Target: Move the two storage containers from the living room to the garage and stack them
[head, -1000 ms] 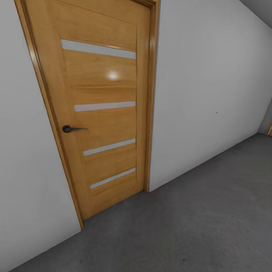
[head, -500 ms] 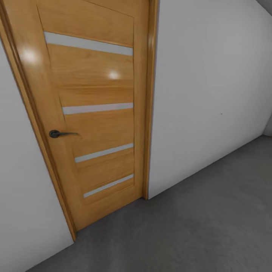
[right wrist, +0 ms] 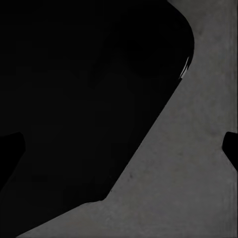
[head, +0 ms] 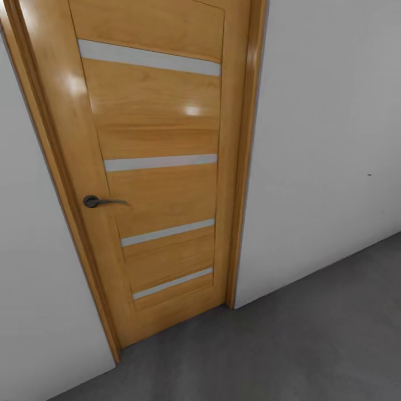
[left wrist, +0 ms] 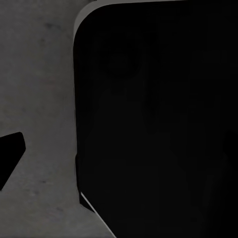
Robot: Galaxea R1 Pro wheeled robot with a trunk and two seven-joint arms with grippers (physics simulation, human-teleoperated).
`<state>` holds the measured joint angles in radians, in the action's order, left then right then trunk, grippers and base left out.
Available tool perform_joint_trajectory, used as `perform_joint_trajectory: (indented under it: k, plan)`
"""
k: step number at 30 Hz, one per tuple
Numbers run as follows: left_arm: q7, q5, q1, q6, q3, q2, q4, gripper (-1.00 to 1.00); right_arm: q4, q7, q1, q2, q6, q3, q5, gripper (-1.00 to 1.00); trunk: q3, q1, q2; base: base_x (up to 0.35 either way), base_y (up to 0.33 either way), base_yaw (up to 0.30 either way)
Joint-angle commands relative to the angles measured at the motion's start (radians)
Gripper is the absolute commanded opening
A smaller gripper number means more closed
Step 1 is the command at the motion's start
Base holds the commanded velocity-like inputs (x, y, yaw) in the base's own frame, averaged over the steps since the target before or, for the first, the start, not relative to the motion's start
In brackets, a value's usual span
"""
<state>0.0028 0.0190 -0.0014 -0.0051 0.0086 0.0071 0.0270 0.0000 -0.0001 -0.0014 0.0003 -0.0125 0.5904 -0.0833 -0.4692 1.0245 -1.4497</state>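
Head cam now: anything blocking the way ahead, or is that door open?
The wooden door ahead is shut in its frame, handle untouched, with white wall on both sides. Grey concrete floor runs up to it with nothing lying on the visible part. No container shows in the head view, so the path from end effector to container can't be judged.

No text, label, brand, number or sign can be read anywhere. The door (head: 161,167) bears four pale strips (plain, unlettered), the wall (head: 328,145) is blank, and the floor (head: 289,351) carries no marking, in the wrist views too.
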Motion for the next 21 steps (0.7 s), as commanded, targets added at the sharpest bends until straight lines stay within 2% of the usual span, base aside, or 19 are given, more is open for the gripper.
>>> perform_joint_trajectory:
  k: [1,21]
  plan:
    - [0.000,0.002,0.000,-0.001,0.001,0.000,0.000,1.00,0.000,0.000,0.000,0.000,-0.001,0.008,-0.009,1.00,-0.001,0.001,0.000,0.313,-0.106,0.269]
    - [0.000,0.002,0.000,-0.001,0.001,0.001,0.001,1.00,0.000,-0.001,0.000,0.000,-0.001,0.006,-0.009,1.00,-0.001,0.001,0.000,0.313,-0.106,0.269]
